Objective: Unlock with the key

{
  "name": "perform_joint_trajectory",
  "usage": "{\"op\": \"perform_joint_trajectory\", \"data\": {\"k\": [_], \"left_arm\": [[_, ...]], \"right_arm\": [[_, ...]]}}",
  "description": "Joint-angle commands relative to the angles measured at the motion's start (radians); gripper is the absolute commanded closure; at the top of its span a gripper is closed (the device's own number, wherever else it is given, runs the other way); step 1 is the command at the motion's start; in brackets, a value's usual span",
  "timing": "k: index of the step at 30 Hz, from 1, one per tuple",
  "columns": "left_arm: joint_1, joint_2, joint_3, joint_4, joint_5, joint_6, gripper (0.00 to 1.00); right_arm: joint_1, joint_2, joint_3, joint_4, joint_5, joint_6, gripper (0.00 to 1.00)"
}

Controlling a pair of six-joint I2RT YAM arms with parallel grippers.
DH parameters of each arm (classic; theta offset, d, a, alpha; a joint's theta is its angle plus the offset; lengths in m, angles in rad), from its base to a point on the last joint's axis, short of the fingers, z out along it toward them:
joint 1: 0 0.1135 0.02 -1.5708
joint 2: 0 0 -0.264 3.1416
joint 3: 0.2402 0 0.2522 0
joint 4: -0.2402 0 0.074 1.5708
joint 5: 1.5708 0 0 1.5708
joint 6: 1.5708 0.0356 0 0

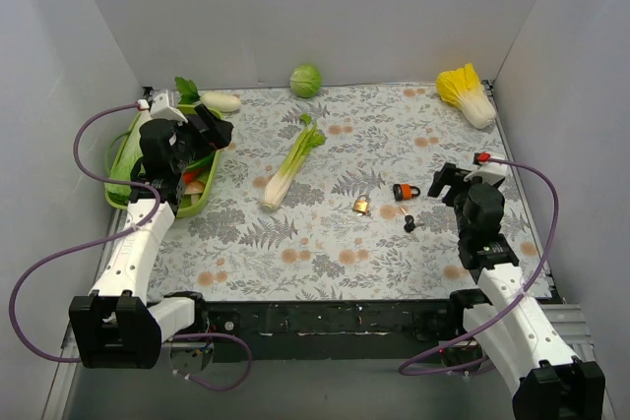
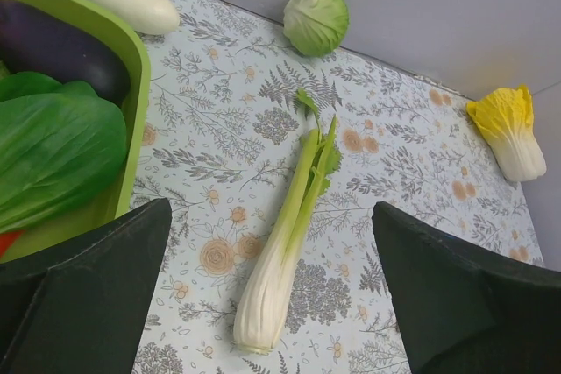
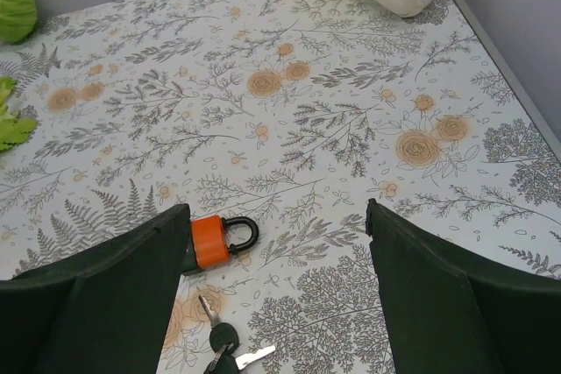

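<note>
Black-headed keys (image 1: 410,223) with short silvery blades lie on the cloth; in the right wrist view the keys (image 3: 221,345) sit low between my right fingers. An orange-and-black padlock (image 1: 406,191) lies just beyond them, partly behind the left finger in the right wrist view (image 3: 215,239). A small brass padlock (image 1: 362,206) lies left of it. My right gripper (image 1: 450,184) is open and empty, hovering right of the padlock. My left gripper (image 1: 209,131) is open and empty above the green basket's edge.
A green basket (image 1: 209,176) of vegetables stands at the left. A celery stalk (image 1: 293,164) lies mid-table, a white radish (image 1: 220,101) and green cabbage (image 1: 306,80) at the back, a yellow-white cabbage (image 1: 469,93) at the back right. Grey walls enclose the table.
</note>
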Motion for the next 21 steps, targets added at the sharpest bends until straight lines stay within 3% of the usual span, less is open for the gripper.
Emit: {"op": "perform_joint_trajectory", "data": {"k": [1,8,15,21], "left_arm": [[0.003,-0.012,0.027,-0.002,-0.036,-0.019,0.02],[0.003,0.006,0.028,-0.03,-0.09,-0.017,0.02],[-0.014,-0.018,-0.019,0.045,0.032,0.023,0.02],[-0.234,0.029,0.024,0.03,-0.072,0.124,0.02]], "right_arm": [[0.003,-0.007,0.07,0.002,0.015,-0.008,0.12],[0.005,-0.007,0.09,-0.024,-0.018,-0.006,0.14],[0.003,0.0,0.134,-0.095,-0.045,-0.027,0.18],[0.005,0.066,0.217,-0.19,-0.148,-0.046,0.29]]}}
